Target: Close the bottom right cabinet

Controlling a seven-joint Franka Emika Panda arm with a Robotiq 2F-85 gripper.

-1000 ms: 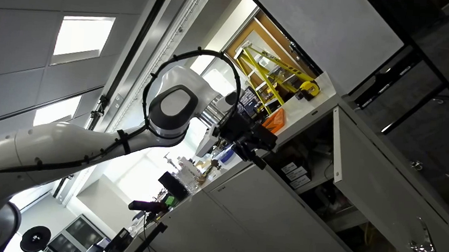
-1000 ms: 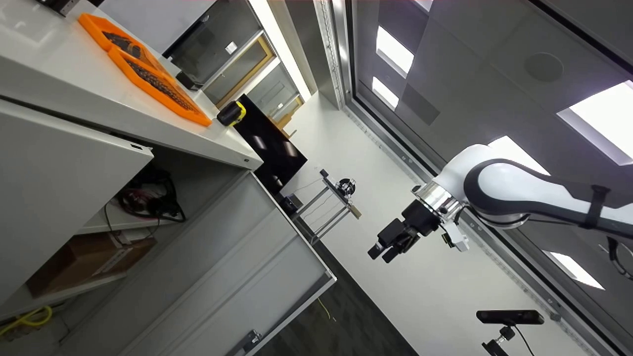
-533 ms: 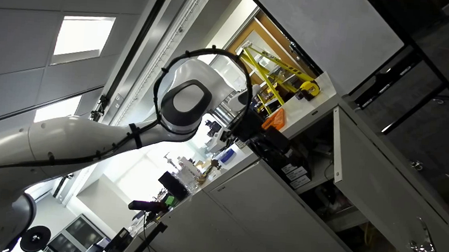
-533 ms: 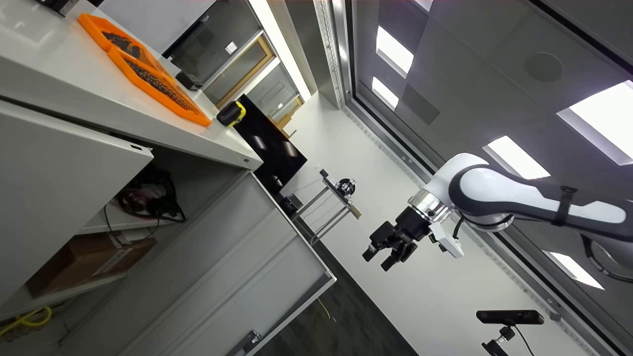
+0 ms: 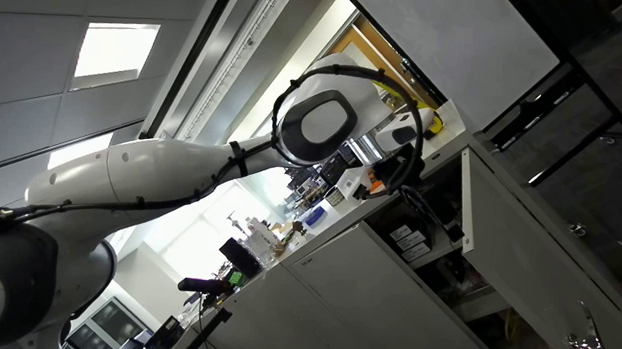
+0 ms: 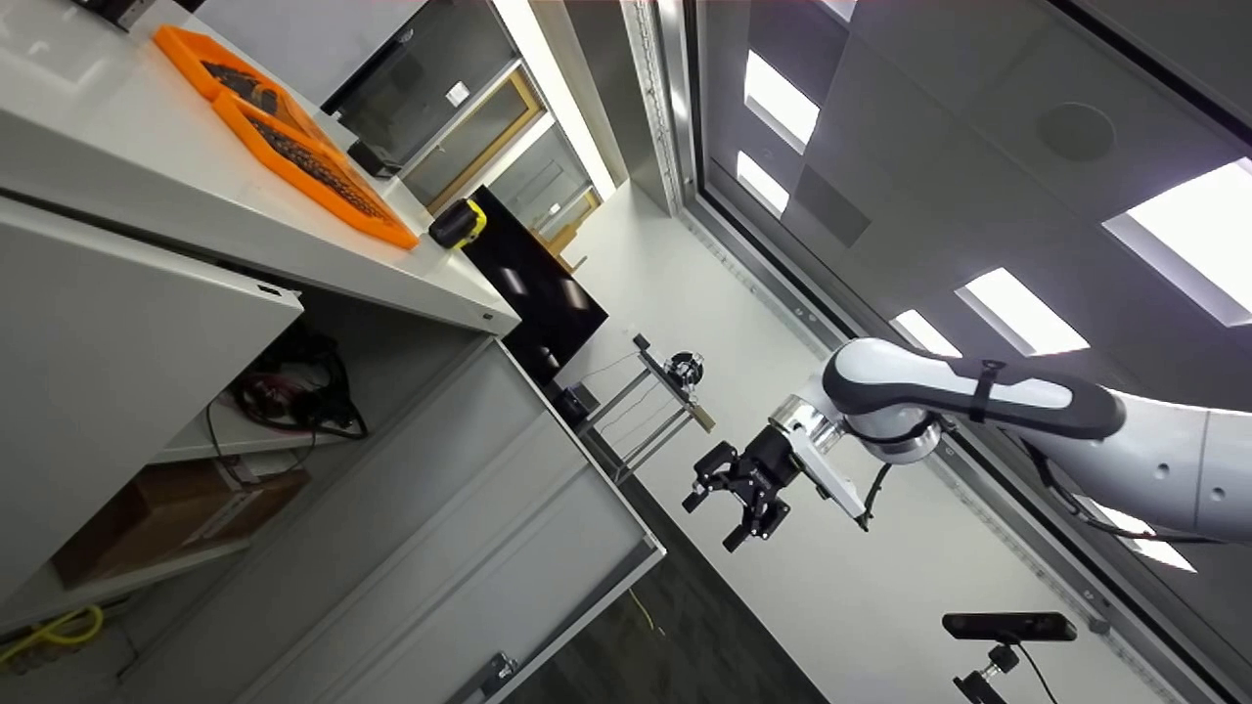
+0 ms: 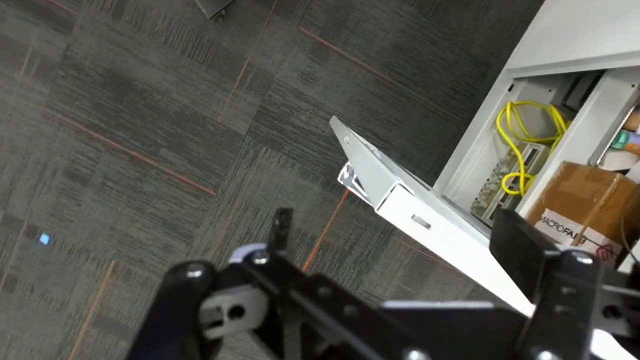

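1. In an exterior view, the black metal gripper (image 6: 713,519) holds nothing: its two fingers (image 6: 737,537) are spread far apart, as they were one second ago. It has also come closer to the large flat light grey door (image 6: 548,528). This door belongs to the light grey cabinet with pale shelves (image 6: 411,357), which lies on the door's inner side. The door stands wide, at the same angle as before.

2. In an exterior view, the gripper has travelled across the cabinet mouth and is now near the door's edge. Whether they touch, I cannot tell.

3. In the wrist view, the pale top edge of the door runs, as seen from there, between the two fingers. In my judgement the arm is only approaching, the closing itself has not begun, and a push on the door's outer face is probably needed next.

4. Counted in an exterior view: one small silver metal handle (image 5: 588,345) on the door's outer face, and three small white labels (image 5: 411,240) inside the cabinet, beyond the door's edge.

5. Counted in the wrist view: one door, one handle, one loose yellow cable (image 7: 522,176) and one brown cardboard box (image 7: 582,195), the last two on the door's inner side.
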